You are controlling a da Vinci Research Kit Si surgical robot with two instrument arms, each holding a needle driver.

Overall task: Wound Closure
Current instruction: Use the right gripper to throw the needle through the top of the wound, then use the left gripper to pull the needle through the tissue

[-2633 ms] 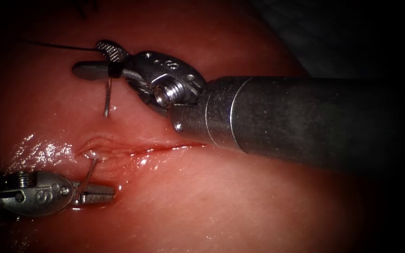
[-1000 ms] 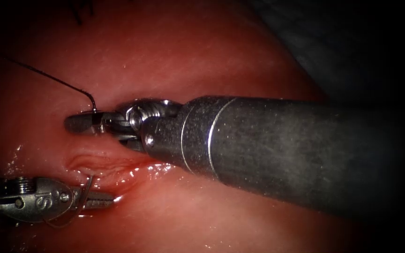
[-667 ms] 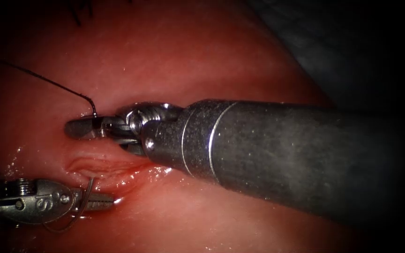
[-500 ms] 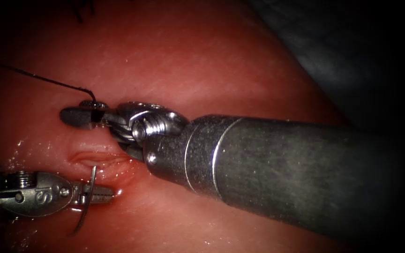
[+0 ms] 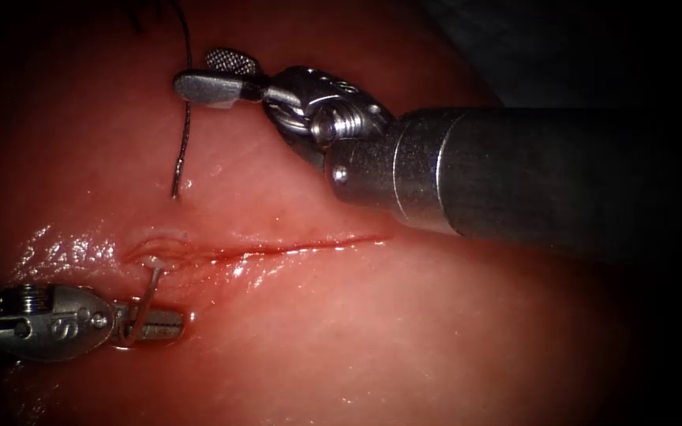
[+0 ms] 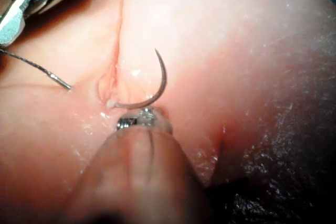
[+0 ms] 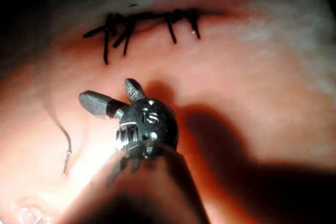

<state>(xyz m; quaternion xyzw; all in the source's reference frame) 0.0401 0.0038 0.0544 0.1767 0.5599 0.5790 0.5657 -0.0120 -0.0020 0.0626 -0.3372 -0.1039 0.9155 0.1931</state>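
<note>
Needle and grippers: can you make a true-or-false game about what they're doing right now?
1. The right gripper is shut on the thread. False: it is open and holds nothing.
2. The left gripper holds the needle. False: the needle passes over its shut jaws.
3. The needle lies loose on top of the tissue. False: it goes into the tissue at the cut.
4. Dark stitches sit on the tissue beyond the right gripper. True.
</note>
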